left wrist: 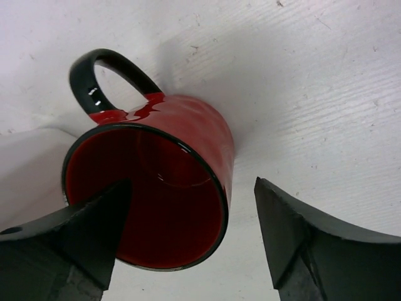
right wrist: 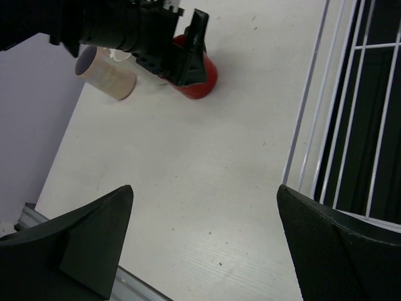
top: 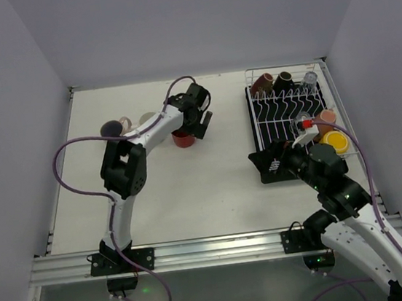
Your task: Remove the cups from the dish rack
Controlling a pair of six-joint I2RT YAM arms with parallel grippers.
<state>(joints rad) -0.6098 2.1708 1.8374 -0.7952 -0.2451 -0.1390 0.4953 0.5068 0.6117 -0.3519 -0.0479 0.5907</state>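
Red mug (left wrist: pixel 200 135) parked well left of the dish rack (top: pixel 284 107)
Left claw (left wrist: pixel 191 188) spread apart, one finger (left wrist: pixel 94 232) inside the mug, so it could snag and tip it lifting out. Right claw (right wrist: pixel 203 200) is apart too.

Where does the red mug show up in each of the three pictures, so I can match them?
Top external: the red mug sits left of centre, just below the left gripper.
Left wrist: it fills the middle, its mouth toward the camera.
Right wrist: it is at top centre, partly hidden.
Shared landmark: the left gripper, open at the mug in all three views.
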